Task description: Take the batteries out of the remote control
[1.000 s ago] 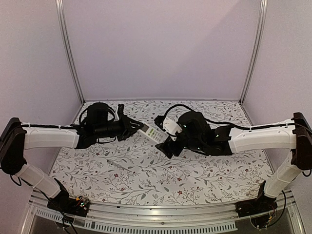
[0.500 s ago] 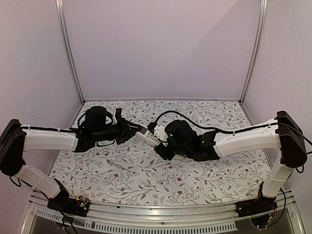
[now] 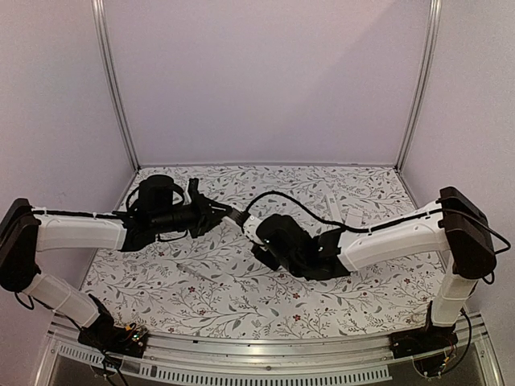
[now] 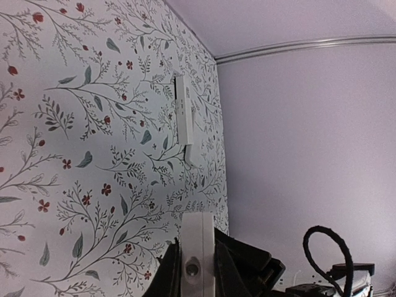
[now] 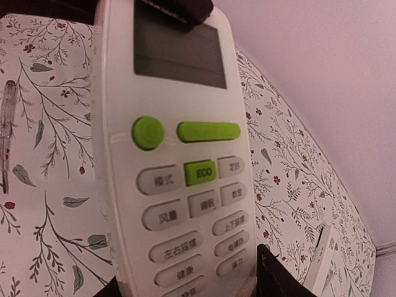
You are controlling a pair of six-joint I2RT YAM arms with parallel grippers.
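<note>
**Top external.** Remote control [image 3: 240,219] held off the floral table [image 3: 201,281], just left of centre, between the two arms. Left gripper [image 3: 228,215] at its 9 o'clock end, right gripper [image 3: 257,237] at its 4 o'clock end. Second white remote [image 3: 333,195] flat on the table toward 2 o'clock, well apart, with a small white piece [image 3: 352,217] near it. Jaw gaps too small to read here.

**Left wrist.** Narrow end of the remote control clamped between the left fingers [image 4: 170,275] at bottom centre, jaws drawn in to its thickness. Second remote at 12 o'clock, lying near the wall. Black cable loop [image 4: 322,247] at 4 o'clock.

**Right wrist.** Only view of the keypad face: dark screen, round green button, green bar, green ECO key, grey keys below. Right fingers [image 5: 275,272] flanking the lower end at 6 o'clock, spread to about its width. Pressing or merely alongside: cannot tell. Clear slim rod [image 5: 6,117] on the table at 9 o'clock.

Batteries not discernible in any view.
</note>
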